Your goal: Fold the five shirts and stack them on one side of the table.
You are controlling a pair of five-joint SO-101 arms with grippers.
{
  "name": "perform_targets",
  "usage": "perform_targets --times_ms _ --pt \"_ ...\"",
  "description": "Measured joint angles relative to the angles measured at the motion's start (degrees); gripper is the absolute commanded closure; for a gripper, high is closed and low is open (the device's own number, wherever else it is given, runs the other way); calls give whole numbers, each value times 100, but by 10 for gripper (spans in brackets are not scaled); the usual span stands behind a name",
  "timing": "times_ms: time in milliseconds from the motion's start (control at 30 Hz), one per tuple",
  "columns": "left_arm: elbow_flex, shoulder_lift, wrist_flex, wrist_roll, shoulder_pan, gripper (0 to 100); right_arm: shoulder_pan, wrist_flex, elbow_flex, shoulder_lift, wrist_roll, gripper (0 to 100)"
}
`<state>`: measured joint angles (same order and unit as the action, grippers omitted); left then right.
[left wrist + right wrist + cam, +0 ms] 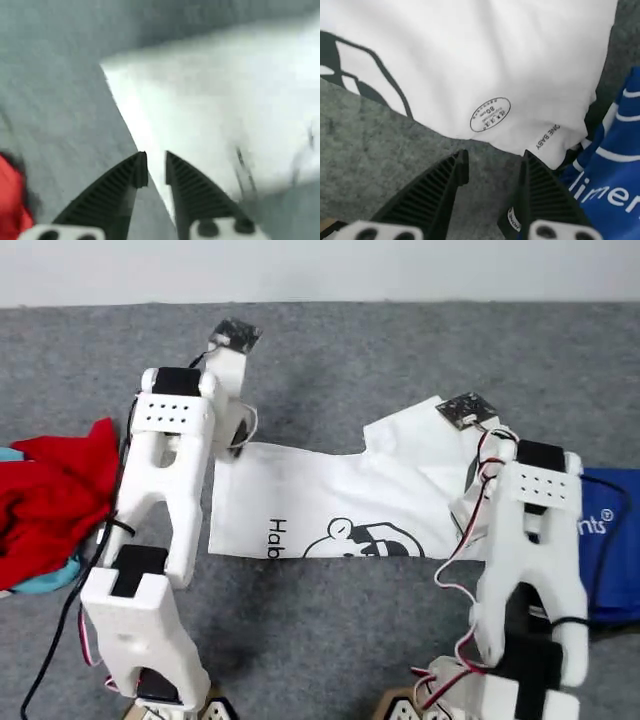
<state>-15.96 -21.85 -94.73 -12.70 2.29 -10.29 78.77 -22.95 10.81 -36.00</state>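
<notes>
Both ends of your white shirt (330,502), lying 9 to 3 o'clock, are covered: left gripper (156,169) at 9, fingers barely apart, right gripper (493,165) at 3, fingers wider apart

I see the grey, felt-like table (330,640) carrying a white shirt (330,505) folded in half lengthwise. Just beside its collar end lies a blue shirt (615,570). Well apart, beyond its hem, a crumpled red shirt (50,495) sits over some teal cloth (45,580).
</notes>
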Motion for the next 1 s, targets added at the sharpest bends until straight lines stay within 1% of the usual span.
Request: perform_targets --times_ms 100,233,467,733,1000 --pt "527 0 -334 -158 -53 900 0 105 0 176 0 826" --pt "1143 0 -448 -290 -114 900 0 229 0 378 0 826" --pt "1319 -79 -457 -325 -123 900 0 325 -123 712 0 827" --pt "1670 -466 -18 -510 -123 900 18 325 -325 1134 0 827" --pt "1705 -949 457 -563 -264 900 18 325 -325 1143 0 828"
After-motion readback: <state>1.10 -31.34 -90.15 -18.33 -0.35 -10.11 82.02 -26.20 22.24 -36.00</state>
